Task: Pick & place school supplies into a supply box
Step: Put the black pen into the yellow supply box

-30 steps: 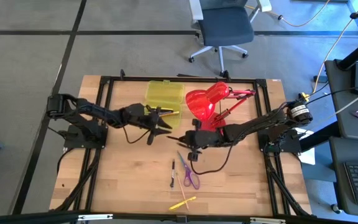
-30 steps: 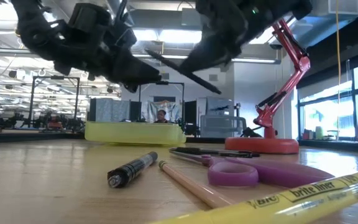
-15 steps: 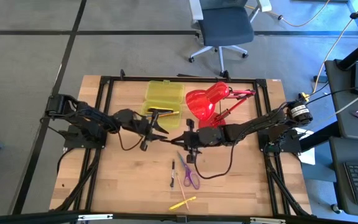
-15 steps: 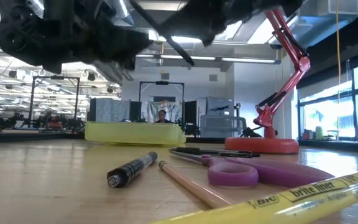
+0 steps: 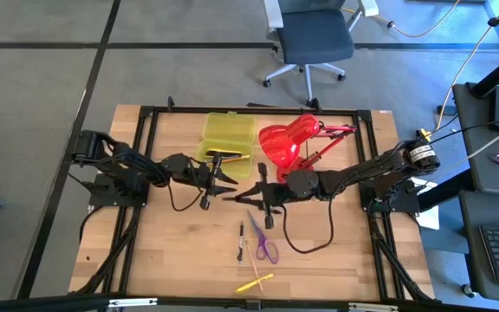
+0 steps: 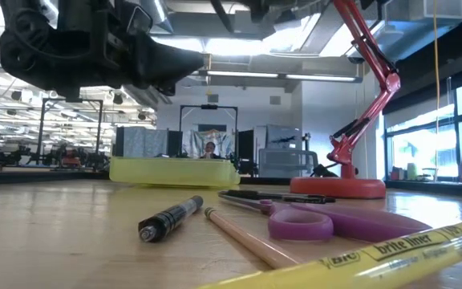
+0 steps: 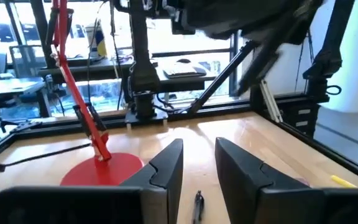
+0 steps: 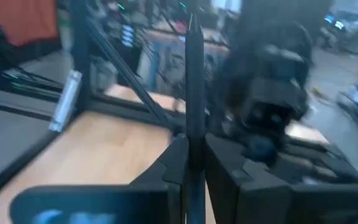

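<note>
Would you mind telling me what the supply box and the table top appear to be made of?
The supply box looks like translucent yellow-green plastic with a smooth finish: light passes through its walls in the low view. The table top looks like light wood, likely butcher block or laminated strips, judging by the parallel grain lines and matte-to-satin sheen; a veneer cannot be ruled out.

Yellow-green supply box (image 5: 229,133) open; scissors (image 5: 265,245) lying flat.

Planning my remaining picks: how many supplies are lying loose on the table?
5: a black marker, a pencil beside it, purple scissors, a black pen behind them, and a yellow highlighter nearest the low camera. The right claw also holds a black pen.
</note>
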Controlling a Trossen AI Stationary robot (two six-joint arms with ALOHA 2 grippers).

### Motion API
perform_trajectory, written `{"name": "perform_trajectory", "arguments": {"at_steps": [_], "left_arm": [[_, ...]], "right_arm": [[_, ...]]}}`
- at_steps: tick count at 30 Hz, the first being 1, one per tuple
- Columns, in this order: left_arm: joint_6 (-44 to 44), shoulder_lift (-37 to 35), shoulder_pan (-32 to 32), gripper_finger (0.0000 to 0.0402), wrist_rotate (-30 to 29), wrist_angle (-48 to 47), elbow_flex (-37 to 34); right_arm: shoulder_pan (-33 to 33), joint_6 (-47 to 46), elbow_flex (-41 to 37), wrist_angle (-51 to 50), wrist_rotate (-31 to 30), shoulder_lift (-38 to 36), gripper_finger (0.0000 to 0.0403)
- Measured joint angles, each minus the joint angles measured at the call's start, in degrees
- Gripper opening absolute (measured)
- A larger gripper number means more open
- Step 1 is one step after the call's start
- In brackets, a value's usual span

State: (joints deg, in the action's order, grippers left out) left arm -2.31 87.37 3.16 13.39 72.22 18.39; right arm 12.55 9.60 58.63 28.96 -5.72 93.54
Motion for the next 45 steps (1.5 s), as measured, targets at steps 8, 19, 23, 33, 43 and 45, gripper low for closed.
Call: {"name": "perform_trajectory", "arguments": {"at_steps": [8, 19, 23, 33, 43, 45], "left_arm": [[0.5, 0.5, -0.1, 0.0109, 1.6, 0.2, 0.4], [5.5, 0.5, -0.5, 0.0191, 1.6, 0.5, 0.4], [5.2, 0.5, -0.8, 0.0193, 1.6, 6.8, 0.4], [-1.9, 0.5, -3.8, 0.0193, 1.7, 14.8, 0.4], [-3.7, 0.2, -3.9, 0.0185, 1.7, 17.4, 3.7], [-4.5, 0.2, -3.9, 0.0178, 1.7, 17.2, 4.6]], "right_arm": [[-0.5, 3.1, 0.0, 3.1, 3.0, 0.1, 0.0045], [-1.6, 2.7, 0.0, 3.0, 2.9, 0.1, 0.0045], [-2.4, 1.2, 0.0, 2.6, 2.9, 0.1, 0.0045], [-3.8, -0.6, 0.0, 0.0, 2.8, 0.1, 0.0045], [-3.8, -2.0, 0.0, -1.6, 1.0, 0.1, 0.0045], [-3.8, -2.0, 0.0, -1.8, 0.9, 0.1, 0.0045]]}}
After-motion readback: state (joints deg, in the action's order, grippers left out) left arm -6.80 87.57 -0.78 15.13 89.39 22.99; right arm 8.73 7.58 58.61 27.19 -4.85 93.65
